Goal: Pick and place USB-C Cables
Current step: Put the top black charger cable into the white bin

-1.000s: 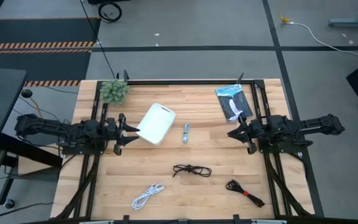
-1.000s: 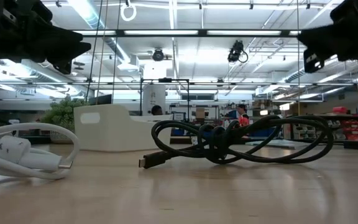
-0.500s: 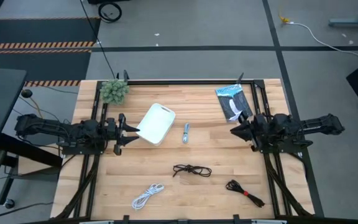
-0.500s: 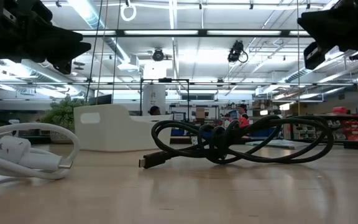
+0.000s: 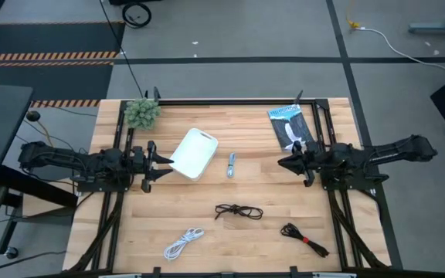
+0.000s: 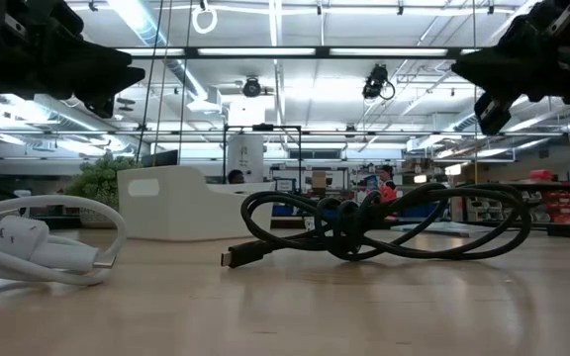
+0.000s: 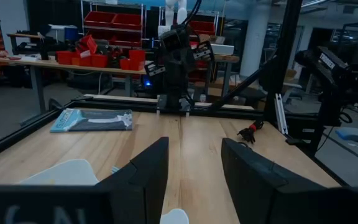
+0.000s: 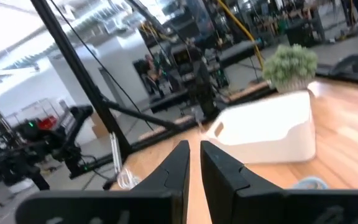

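Note:
Four cables lie on the wooden table, and no gripper touches them. The loose black cable [image 5: 239, 211] [image 6: 384, 222] lies near the middle. The white cable [image 5: 182, 243] [image 6: 38, 242] is toward the near left, and the black bundle with a red band [image 5: 305, 238] is at the near right. My left gripper [image 5: 157, 162] [image 7: 194, 146] hovers open beside the white tray [image 5: 194, 153], at its left end. My right gripper [image 5: 283, 163] [image 8: 195, 149] hovers shut over the table's right half and points toward the tray.
A blue-and-white packet [image 5: 290, 127] lies at the far right, and a small green plant [image 5: 142, 113] stands at the far left corner. A small grey cable [image 5: 231, 164] lies right of the tray. Black frame rails run along both table sides. Bare wood shows between the cables.
My right gripper has moved a little toward the table's left. The left arm and all the cables have stayed where they were.

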